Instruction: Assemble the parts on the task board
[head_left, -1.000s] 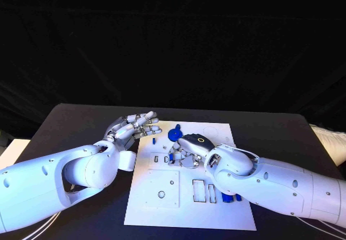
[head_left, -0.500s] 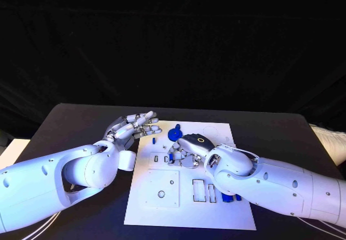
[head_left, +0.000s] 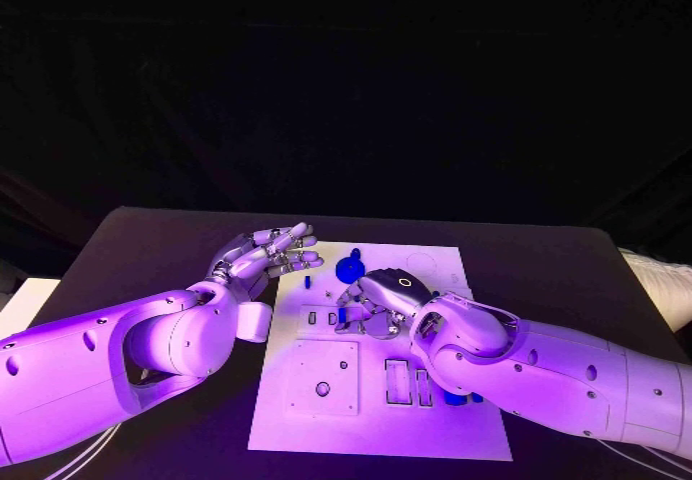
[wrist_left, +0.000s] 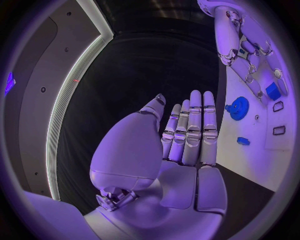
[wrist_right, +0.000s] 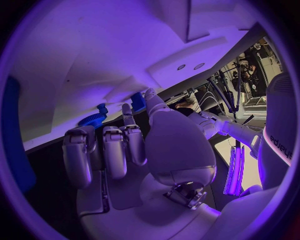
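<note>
The white task board (head_left: 378, 430) lies mid-table. A blue gear (head_left: 351, 268) stands near its far edge, also seen as the gear (wrist_left: 238, 107) and the gear (wrist_right: 95, 119). My right hand (head_left: 372, 305) is over the board just in front of the gear, fingers curled down among the small slots. A small blue part (wrist_right: 139, 102) sits right by its thumb tip; whether it is pinched is unclear. Beside the right hand (wrist_left: 244, 45) lies a blue block (wrist_left: 273, 91). My left hand (head_left: 274, 250) hovers off the board's far left corner, fingers straight and holding nothing.
Another small blue piece (wrist_left: 244, 141) lies on the board near the gear. More blue parts (head_left: 462, 397) show under my right forearm at the board's right side. Rectangular slots (head_left: 398, 380) sit mid-board. Black table (head_left: 144, 250) surrounds the board.
My right hand has stayed put over the board's slots. The left hand and the gear have stayed put.
</note>
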